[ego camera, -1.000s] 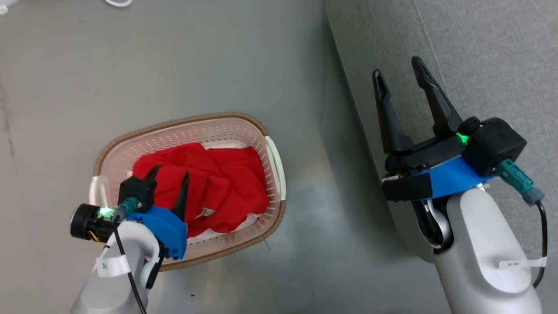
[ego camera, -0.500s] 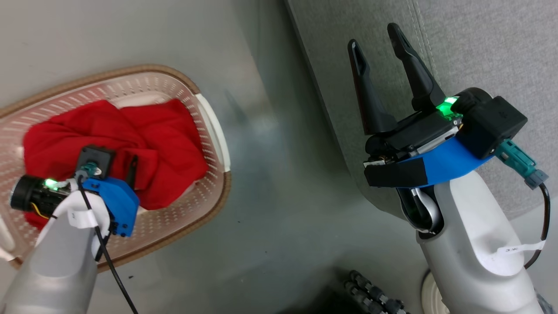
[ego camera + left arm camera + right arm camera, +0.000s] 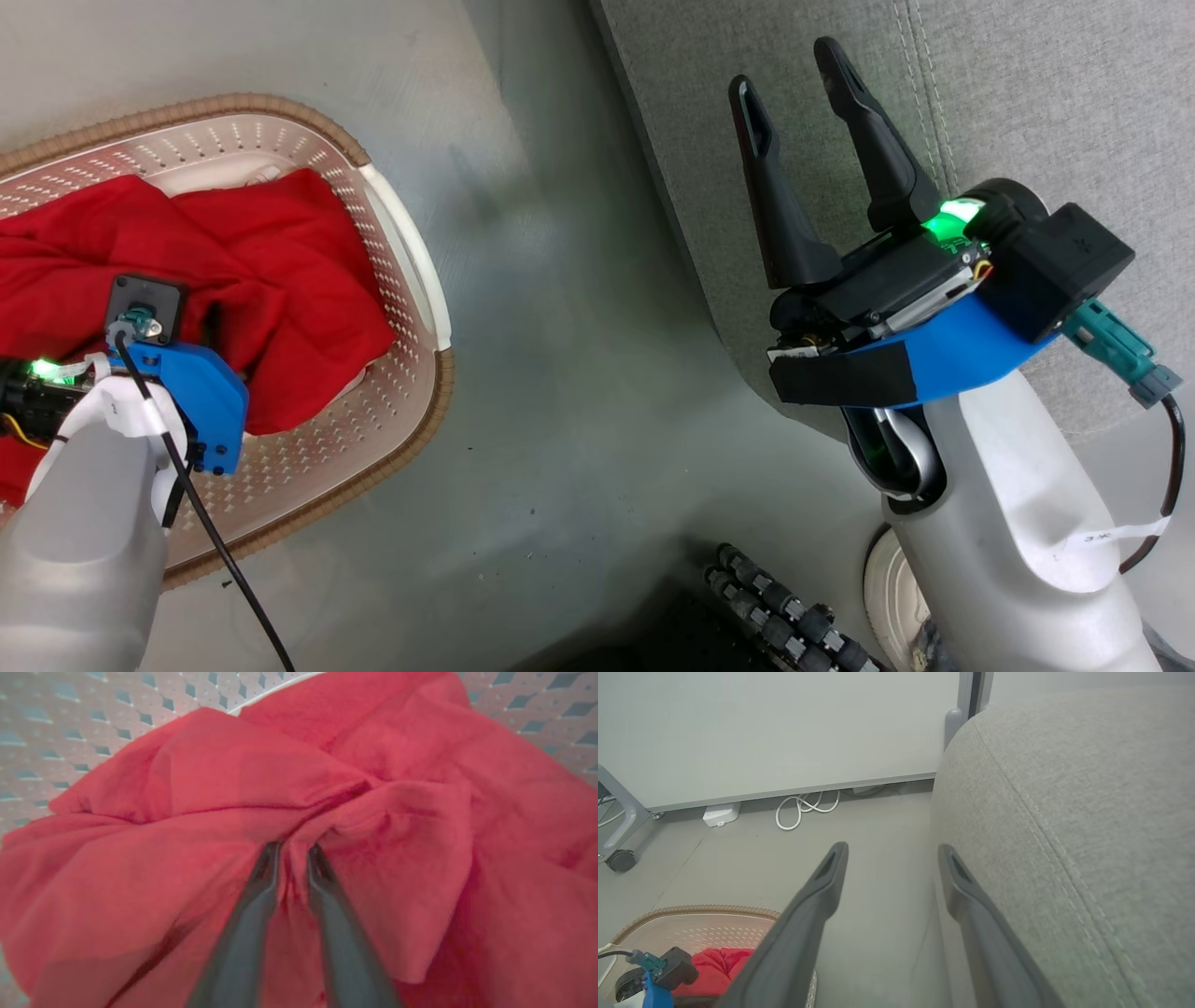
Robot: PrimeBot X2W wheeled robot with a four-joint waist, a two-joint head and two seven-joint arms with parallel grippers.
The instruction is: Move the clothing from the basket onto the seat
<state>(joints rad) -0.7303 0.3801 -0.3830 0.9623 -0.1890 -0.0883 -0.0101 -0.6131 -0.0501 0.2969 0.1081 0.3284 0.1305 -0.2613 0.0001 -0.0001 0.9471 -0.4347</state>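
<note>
The clothing [image 3: 271, 252] is a crumpled bright red heap inside the basket [image 3: 415, 401], a cream perforated tub with a brown woven rim, at the left of the head view. My left gripper [image 3: 292, 848] is pushed down into the heap. Its two fingers stand close together with a raised fold of the red clothing [image 3: 411, 826] pinched between them. In the head view its fingertips are buried in the fabric. My right gripper [image 3: 784, 73] is open and holds nothing, hovering over the edge of the grey fabric seat [image 3: 1046, 103]. The right wrist view shows that right gripper [image 3: 892, 849] beside the seat [image 3: 1064, 812].
Bare grey floor [image 3: 579, 373] separates basket and seat. My own wheeled base [image 3: 794, 616] shows at the bottom. Along the far wall lie a coiled white cable [image 3: 803, 809] and a white adapter [image 3: 720, 814], with a caster wheel [image 3: 619, 861] at the left.
The head camera has swung, shifting basket and seat left in view. My left gripper has sunk into the red heap and its fingers have closed on a fold. The right gripper stays open.
</note>
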